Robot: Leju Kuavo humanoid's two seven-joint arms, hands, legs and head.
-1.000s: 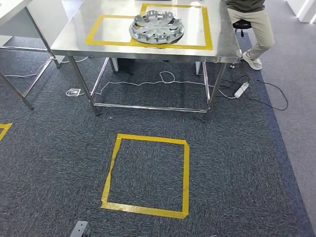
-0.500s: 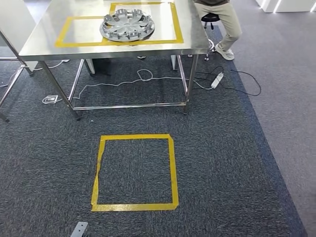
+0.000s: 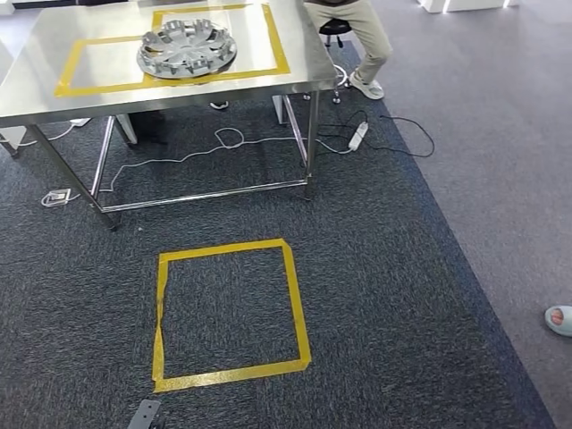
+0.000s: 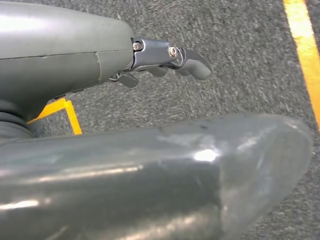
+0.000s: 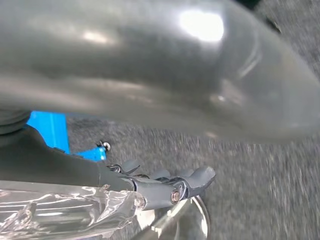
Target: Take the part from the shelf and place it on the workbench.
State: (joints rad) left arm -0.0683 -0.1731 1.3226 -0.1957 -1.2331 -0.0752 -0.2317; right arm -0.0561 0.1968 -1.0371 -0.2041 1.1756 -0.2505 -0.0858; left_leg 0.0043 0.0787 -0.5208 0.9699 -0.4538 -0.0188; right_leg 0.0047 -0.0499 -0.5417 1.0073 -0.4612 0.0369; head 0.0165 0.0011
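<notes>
Looking down from head view: dark grey carpet, workbench at far left.
Writing: no readable text or brand on any surface.
Part: silver wheel cover (image 3: 187, 48), lying flat on the workbench (image 3: 297, 76), straddling the tape line shared by 2 yellow tape rectangles (image 3: 278, 46) marked on the top.
Workbench edges: steel top, near edge facing the camera, thin legs with a low crossbar; white cable (image 3: 229, 138) and power strip (image 3: 357, 135) on the carpet beneath and beside the right legs.
Floor marking: yellow tape square (image 3: 228, 313) on the carpet, well apart from the bench, bare carpet inside it.
Open room: wide carpet strip between tape square and bench; lighter grey floor (image 3: 499, 161) past the carpet's right edge.
Person: seated on a stool at the bench's far right corner, legs and shoe (image 3: 367, 87) visible; another shoe tip (image 3: 559, 319) at the right edge.
Left hand (image 4: 168, 57): fingers out straight over carpet, grasping nothing, released.
Right hand (image 5: 170, 187): fingers extended beside crinkled clear plastic (image 5: 64, 210); cannot tell whether anything is grasped.
</notes>
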